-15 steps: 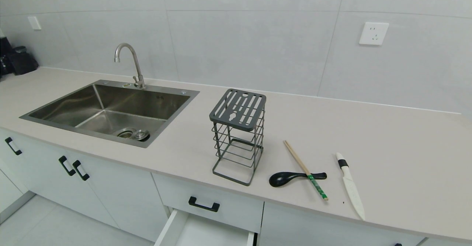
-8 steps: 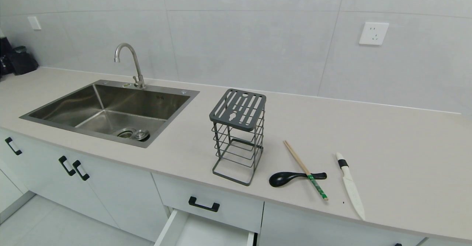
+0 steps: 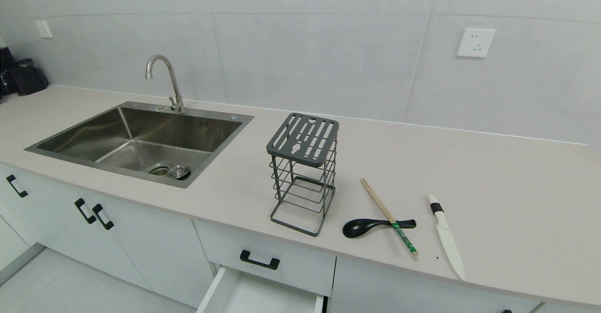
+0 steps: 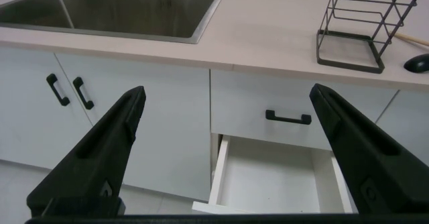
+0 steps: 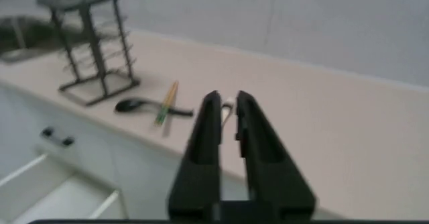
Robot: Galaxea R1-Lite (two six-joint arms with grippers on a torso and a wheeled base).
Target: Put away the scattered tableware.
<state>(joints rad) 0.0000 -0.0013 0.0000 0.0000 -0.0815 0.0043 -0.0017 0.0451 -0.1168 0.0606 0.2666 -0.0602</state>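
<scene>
A dark wire cutlery rack (image 3: 303, 172) stands upright mid-counter. To its right lie a black spoon (image 3: 371, 226), a pair of chopsticks (image 3: 389, 217) crossing the spoon's handle, and a white knife (image 3: 446, 235). My left gripper (image 4: 228, 93) is open and empty, held above counter height in front of the cabinets, with the rack (image 4: 355, 23) and spoon (image 4: 417, 62) beyond it. My right gripper (image 5: 228, 98) is partly open with nothing in it, off the counter's front edge. It faces the rack (image 5: 90, 39), spoon (image 5: 134, 105) and chopsticks (image 5: 166, 103); the knife (image 5: 228, 108) peeks out behind its tips.
A steel sink (image 3: 136, 139) with a faucet (image 3: 164, 80) is set into the counter's left part. Under the rack a white drawer (image 3: 258, 296) is pulled out, seen too as the drawer (image 4: 275, 177) in the left wrist view. A wall socket (image 3: 475, 42) sits at the right.
</scene>
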